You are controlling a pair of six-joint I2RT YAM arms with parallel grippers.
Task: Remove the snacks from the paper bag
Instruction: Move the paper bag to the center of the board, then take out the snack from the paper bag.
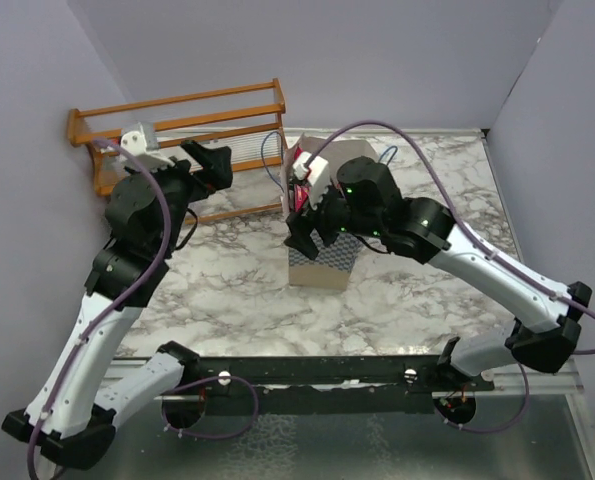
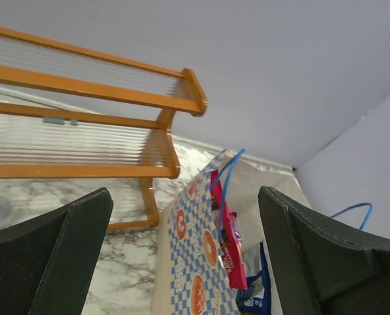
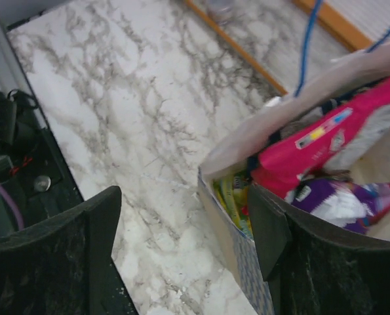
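The right gripper (image 3: 185, 259) has jaws apart and nothing between them. One finger sits outside the narrow end of the paper bag (image 3: 247, 141), the other over its open mouth, so it is probably lining up to reach in.

The bag stands upright on the marble table (image 3: 116, 98), near the right end of the wooden rack (image 1: 177, 110). All the snacks are inside:
- The magenta-pink packet (image 3: 312, 154) is on top and is likely the easiest first grab.
- The dark purple packet (image 3: 332, 197) lies under it.
- The yellow-green packs (image 3: 231, 197) are wedged in the near corner.

The left gripper (image 2: 191, 262) has jaws wide apart and is empty. It is raised by the rack, apart from the bag and facing its checkered side, maybe ready to steady it. No packet is out yet.
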